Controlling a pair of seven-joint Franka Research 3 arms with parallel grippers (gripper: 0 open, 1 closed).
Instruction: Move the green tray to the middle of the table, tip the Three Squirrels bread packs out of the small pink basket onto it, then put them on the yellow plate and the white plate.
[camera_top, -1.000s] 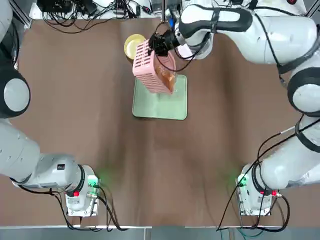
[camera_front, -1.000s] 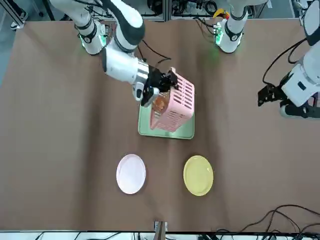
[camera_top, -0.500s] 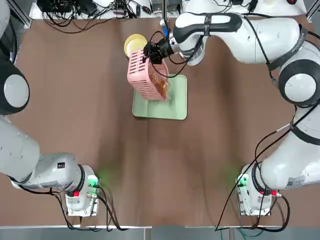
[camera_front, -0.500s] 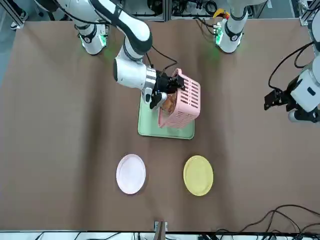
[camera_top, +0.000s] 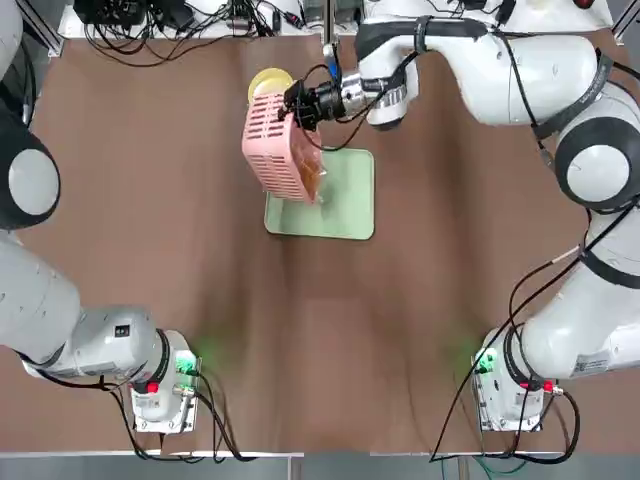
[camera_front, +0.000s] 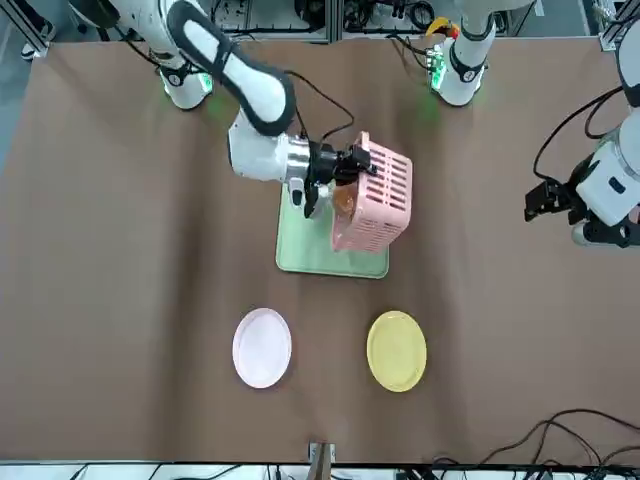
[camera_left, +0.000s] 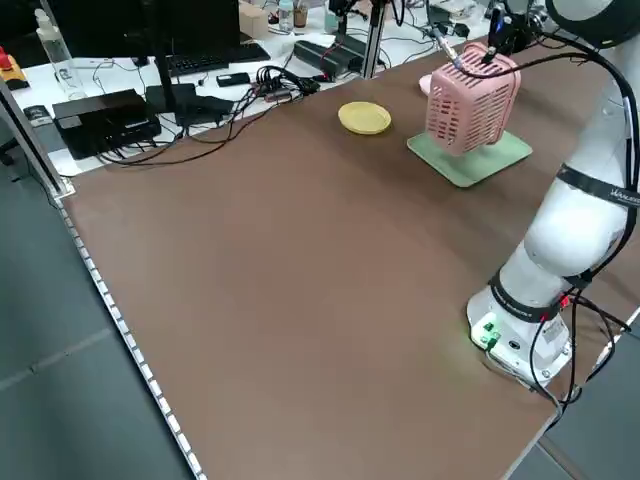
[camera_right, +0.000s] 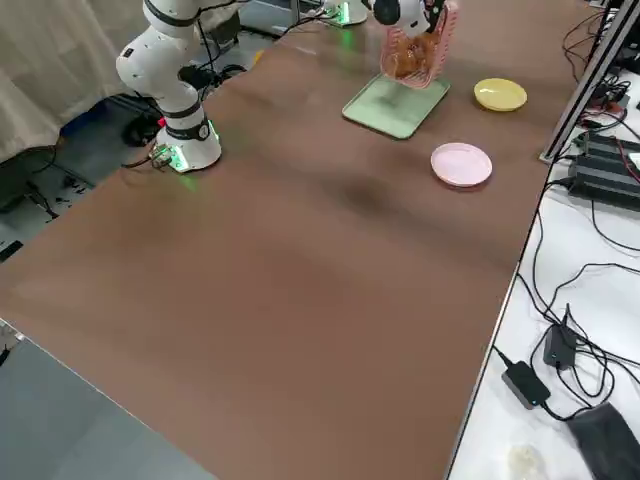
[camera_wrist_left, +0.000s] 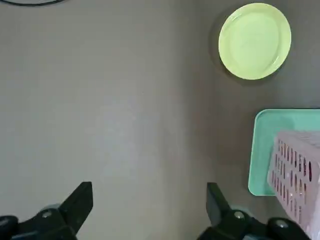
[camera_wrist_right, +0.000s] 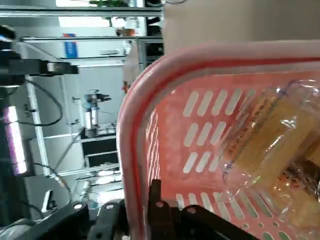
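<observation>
On the wide brown matte table (camera_top: 200, 250), the left gripper (camera_front: 548, 197) hangs out at the robot's own left edge, well apart from everything, its two black fingers (camera_wrist_left: 80, 200) spread wide with nothing between them. Farther out, near the middle of the table, lies the flat pale mint-green rectangular tray (camera_top: 345, 205) with its low rim. Above the tray's left part hangs the small pink plastic basket (camera_top: 275, 145) with slotted lattice sides, lifted clear of the tray and tipped onto its side, so that its mouth faces the robot's right. The right gripper (camera_top: 300, 103) reaches in level from the right and is clamped tight on the far side of the basket's thick rim, one finger inside the rim and one outside. The clear plastic packs with golden-brown bread (camera_wrist_right: 270, 150) lie inside the tilted basket against its lattice wall; from above they show at its open mouth, over the tray. Beyond the basket, towards the table's far edge, sits the small round yellow dish (camera_front: 397, 350), and to its right, apart from it, the small round white plate (camera_front: 262, 346), both bare.
</observation>
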